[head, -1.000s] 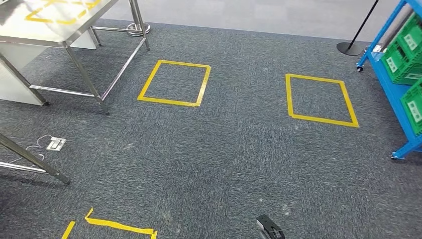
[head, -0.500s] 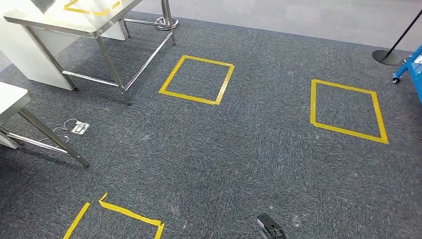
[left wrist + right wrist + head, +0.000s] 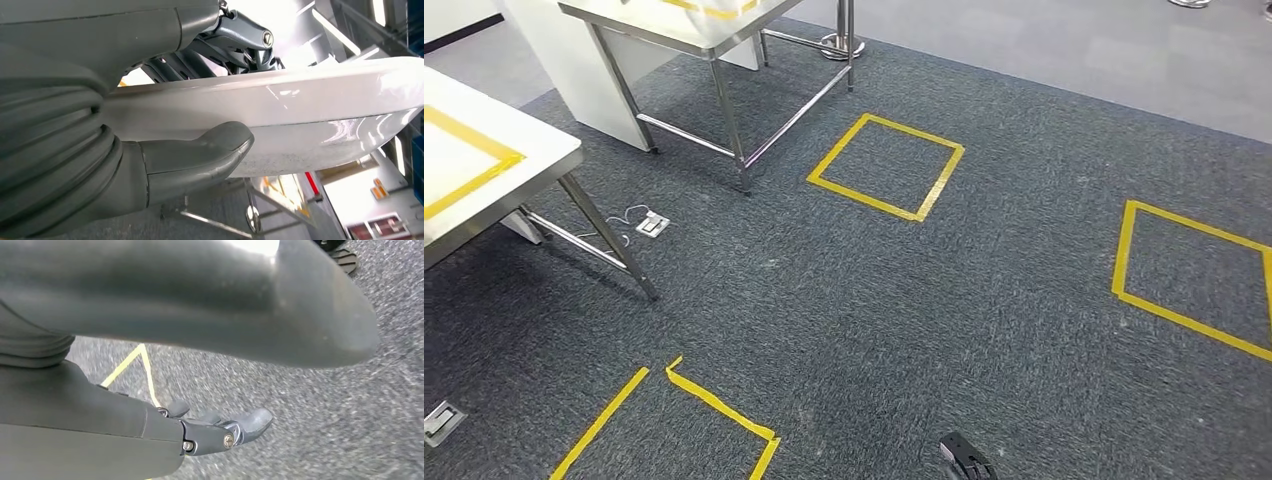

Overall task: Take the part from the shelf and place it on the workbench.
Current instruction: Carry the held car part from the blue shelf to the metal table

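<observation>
My left hand (image 3: 90,65) grips a glossy white curved part (image 3: 310,100). Its thumb (image 3: 200,155) presses one face of the part and the dark fingers (image 3: 240,40) lie against the other. My right hand (image 3: 150,430) hangs over the carpet with its fingers (image 3: 240,427) stretched out and nothing in them. In the head view, a white-topped workbench (image 3: 524,140) marked with yellow tape stands at the left. A second steel-framed bench (image 3: 654,25) stands further back.
Grey carpet carries yellow tape squares: one in the middle (image 3: 886,166), one at the right edge (image 3: 1189,275), and a torn one near the bottom left (image 3: 674,410). A floor socket with a cable (image 3: 650,222) lies by the near bench's legs.
The camera has turned left, so the whole scene slid right. The blue shelf with green bins has left the picture and the white-topped bench has come in at the left.
</observation>
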Available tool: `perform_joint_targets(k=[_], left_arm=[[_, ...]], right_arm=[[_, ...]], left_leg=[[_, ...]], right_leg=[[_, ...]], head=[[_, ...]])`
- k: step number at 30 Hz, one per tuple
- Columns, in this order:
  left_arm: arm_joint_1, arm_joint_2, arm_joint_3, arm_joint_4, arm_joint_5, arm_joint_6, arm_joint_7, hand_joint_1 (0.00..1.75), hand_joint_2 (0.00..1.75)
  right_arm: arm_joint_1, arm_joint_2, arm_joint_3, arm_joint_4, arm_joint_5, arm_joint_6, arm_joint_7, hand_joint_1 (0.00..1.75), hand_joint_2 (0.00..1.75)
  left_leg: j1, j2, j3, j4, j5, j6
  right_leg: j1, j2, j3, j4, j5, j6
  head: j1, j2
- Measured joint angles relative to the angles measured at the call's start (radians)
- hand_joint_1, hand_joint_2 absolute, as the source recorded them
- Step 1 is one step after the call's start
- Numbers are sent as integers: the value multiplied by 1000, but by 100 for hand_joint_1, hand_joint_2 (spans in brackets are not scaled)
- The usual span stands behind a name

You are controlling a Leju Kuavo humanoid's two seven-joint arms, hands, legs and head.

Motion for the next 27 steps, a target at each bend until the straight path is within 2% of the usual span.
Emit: perform_joint_targets(k=[1, 3, 4, 6, 7, 8, 9, 10, 11, 12, 14, 15, 16, 18, 19, 21, 22, 23, 24, 25, 26, 27], left_arm=[[-2, 1, 0, 0, 0, 0, 0, 175, 175], [-3, 6, 0, 1, 0, 0, 0, 175, 175], [-2, 11, 0, 2, 0, 1, -1, 175, 175], [-4, 19, -1, 2, 0, 7, -2, 175, 175], [-4, 20, -2, 2, 0, 11, -3, 175, 175], [-2, 20, -4, 2, 0, 14, -4, 175, 175], [3, 20, -6, 3, 0, 18, -4, 175, 175], [8, 21, -8, 3, 0, 21, -4, 175, 175], [11, 21, -10, 3, -1, 24, -4, 175, 175], [13, 21, -11, 2, -2, 27, -4, 175, 175], [12, 22, -11, 0, -4, 32, -5, 175, 175], [11, 22, -12, -2, -5, 34, -5, 175, 175], [10, 22, -12, -3, -5, 35, -6, 175, 175], [10, 24, -12, -4, -5, 35, -6, 175, 175], [10, 25, -12, -5, -5, 36, -6, 175, 175], [8, 27, -12, -7, -5, 36, -6, 175, 175], [7, 25, -12, -7, -6, 36, -6, 175, 175], [7, 23, -12, -7, -6, 38, -6, 175, 175], [9, 20, -13, -7, -8, 40, -6, 175, 175], [10, 17, -14, -7, -10, 41, -5, 175, 175], [12, 16, -14, -7, -13, 43, -5, 175, 175], [12, 14, -15, -7, -16, 45, -4, 175, 175]], right_arm=[[0, 0, 0, 0, 0, 0, 0, 0, 0], [-1, 0, 0, 0, 0, 0, 2, 0, 0], [-3, 1, 0, 0, 0, 0, 2, 0, 0], [-3, 1, 0, 0, 0, 0, 3, 0, 0], [-2, 1, 0, 0, 0, 0, 4, 0, 0], [0, 1, 0, 0, 0, -1, 4, 0, 0], [0, 1, 0, 0, 1, -1, 4, 0, 0], [0, 1, 0, 0, 1, -2, 3, 0, 0], [0, 1, 0, 0, 1, -3, 3, 0, 0], [-1, 1, 0, 0, 1, -3, 3, 0, 0], [-1, 1, 0, 0, 2, -3, 2, 0, 0], [-2, 1, 0, 0, 2, -3, 2, 0, 0], [-2, 1, 0, 0, 2, -3, 2, 0, 0], [-3, 1, 0, 0, 2, -3, 2, 0, 0], [-4, 1, 0, 0, 2, -2, 2, 0, 0], [-5, 1, 0, 0, 2, -1, 1, 0, 0], [-4, 1, 0, 0, 2, 0, 1, 0, 0], [-3, 1, 0, 0, 2, 0, 1, 0, 0], [-1, 1, 0, 0, 2, 0, 2, 0, 0], [-1, 1, 0, 0, 2, 0, 2, 0, 0], [0, 1, 0, 0, 2, 0, 2, 0, 0], [-1, 1, 0, 0, 2, 0, 2, 0, 0]], left_leg=[[1, -11, -4, 0, 2, -8], [4, -28, -9, -7, 9, -24], [5, -19, -13, -5, 8, -30], [3, 30, -40, 46, -23, -38], [2, 58, -65, 102, -52, -41], [2, 72, -96, 169, -82, -43], [2, 78, -123, 226, -102, -45], [2, 81, -136, 256, -106, -45], [2, 84, -131, 249, -93, -45], [2, 90, -107, 206, -67, -42], [-6, 128, -35, 75, -17, -32], [-11, 144, -8, 27, -5, -25], [-15, 153, 5, 2, -2, -17], [-16, 136, 4, -5, -3, -3], [-14, 124, 4, -8, -2, 2], [-7, 105, 6, -13, 3, 14], [-4, 96, 6, -14, 4, 18], [-4, 86, 5, -14, 4, 22], [-3, 74, 3, -13, 4, 23], [-3, 62, 2, -11, 4, 24], [-3, 50, 1, -9, 4, 23], [-2, 38, 1, -7, 4, 21]], right_leg=[[0, 10, 7, -16, -1, -2], [2, -10, 10, -21, 3, -14], [3, -20, 12, -24, 6, -22], [2, -40, 14, -32, 12, -36], [4, -51, 15, -33, 12, -40], [5, -62, 15, -33, 11, -44], [6, -75, 15, -33, 10, -45], [7, -87, 15, -32, 8, -46], [8, -98, 16, -32, 7, -47], [9, -109, 17, -32, 6, -46], [13, -129, 22, -30, 0, -40], [16, -139, 25, -30, -3, -36], [19, -150, 27, -30, -6, -32], [22, -170, 33, -33, -9, -23], [21, -167, 34, -31, -14, -17], [18, -127, 16, 14, -45, -5], [15, -99, -9, 67, -73, -1], [14, -81, -41, 131, -102, 1], [14, -72, -72, 191, -124, 2], [13, -68, -95, 230, -130, 3], [12, -67, -100, 231, -116, 3], [11, -64, -88, 197, -86, 2]], head=[[0, 0], [0, 0], [-1, 0], [-6, 0], [-9, 0], [-11, 0], [-11, 0], [-11, 0], [-11, 0], [-11, 0], [-12, 0], [-12, 0], [-12, 0], [-10, 0], [-10, 0], [-8, 0], [-6, 0], [-4, 0], [-1, 0], [1, 0], [3, 0], [4, 0]])
